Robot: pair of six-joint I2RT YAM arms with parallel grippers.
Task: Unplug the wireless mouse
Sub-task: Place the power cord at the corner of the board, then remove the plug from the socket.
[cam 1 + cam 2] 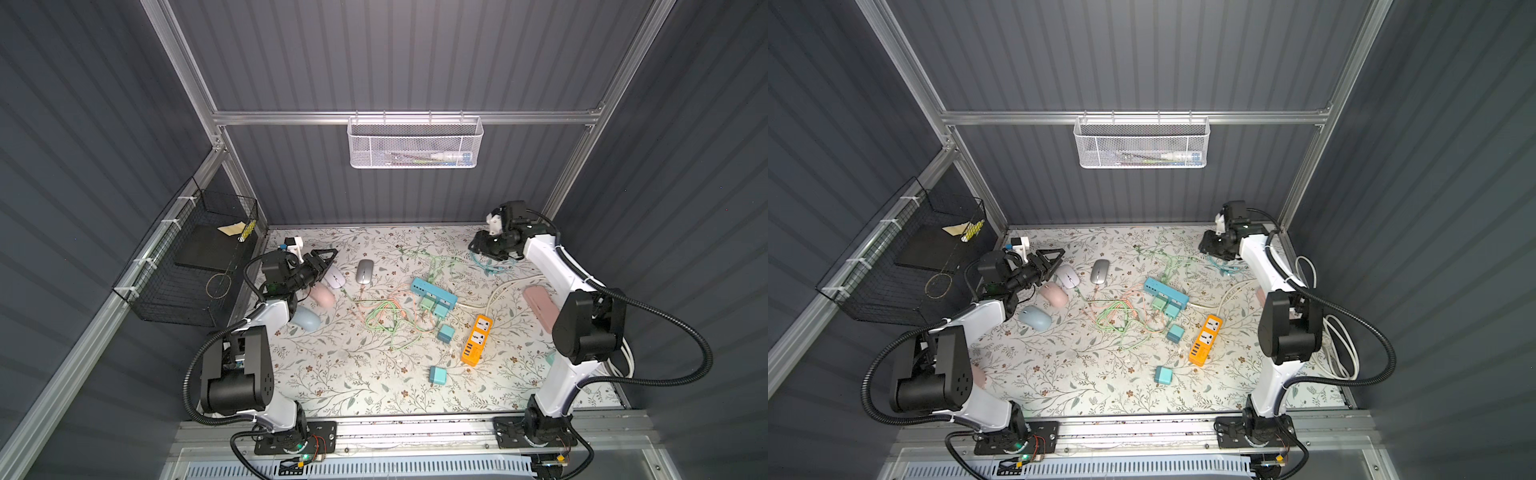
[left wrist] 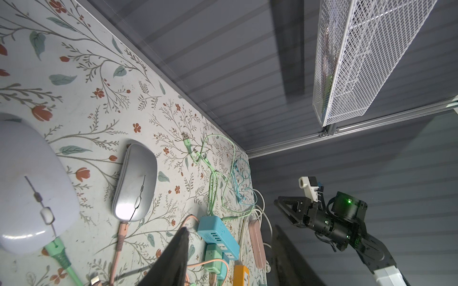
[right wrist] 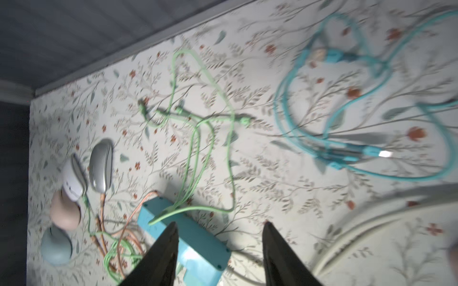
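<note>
Four mice bunched at centre-left of both top views, on the floral counter. Far left, against the side wall, a black wire basket. Next along, left claw, jaws parted and grasping nothing, held high near the white mouse. Below it in frame, pink mouse and blue mouse, side by side. Seen from the left wrist, a green cable plugged into the white mouse's end. Just right of it, silver mouse with a peach cable plugged in the same way. Cannot tell which of these two is the task's mouse.

Toward centre, a tangle of cables in green and peach, running to a blue power strip with two green adapters plugged in. Below that, two loose teal chargers. Upper centre, on the rear wall, a white mesh basket. Right of centre, an orange power strip, then a pink strip partly behind the right arm. Upper right of the counter, right claw, released, fingers spread with nothing between, near a coiled teal cable. Right wrist view blurred.
</note>
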